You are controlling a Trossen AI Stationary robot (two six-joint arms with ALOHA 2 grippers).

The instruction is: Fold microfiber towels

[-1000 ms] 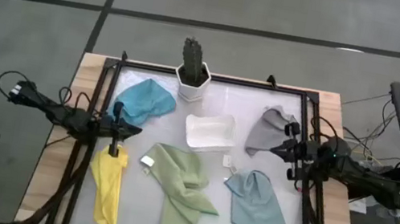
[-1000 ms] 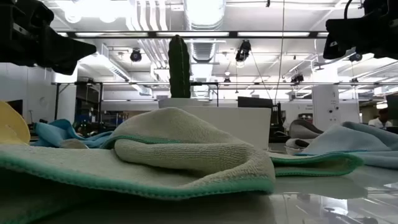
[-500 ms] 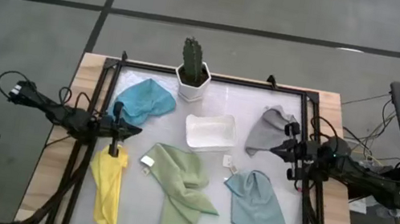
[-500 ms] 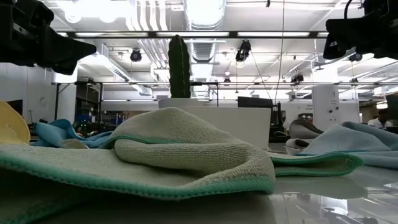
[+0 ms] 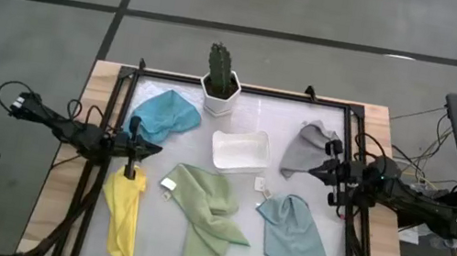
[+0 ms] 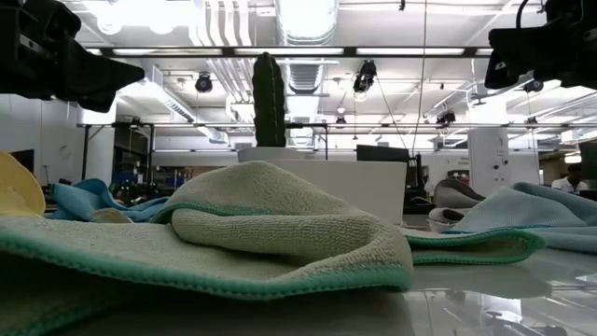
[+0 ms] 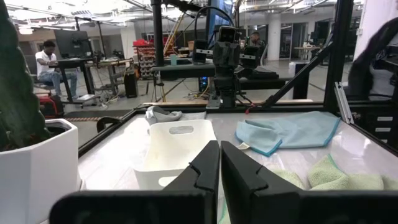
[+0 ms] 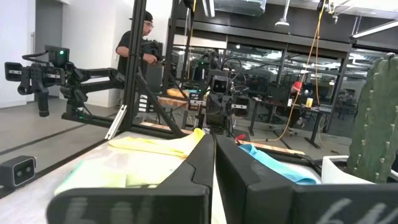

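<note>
— Where do the two pincers sit?

— The left gripper (image 5: pixel 133 142) hangs over the table's left edge, its fingers pressed together with nothing between them. The right gripper (image 5: pixel 332 173) hangs over the right edge, facing inward, clenched just the same and equally bare.

— And the cloths around them?

— The yellow towel (image 5: pixel 123 215) lies crumpled directly beneath and on the near side of the left gripper, stretched toward the table's front. The bright blue towel (image 5: pixel 166 115) is bunched just ahead of that gripper, toward the back. The grey towel (image 5: pixel 306 149) lies just ahead of the right gripper, close to its tips. The pale teal towel (image 5: pixel 298 241) spreads out on the front side of the right gripper.

— What lies between the arms?

— The olive green towel (image 5: pixel 208 217) is rumpled at the middle front, well apart from both grippers. Behind it stands the white tray (image 5: pixel 240 150), and farther back a cactus in a white pot (image 5: pixel 221 79). No cloth is folded.
</note>
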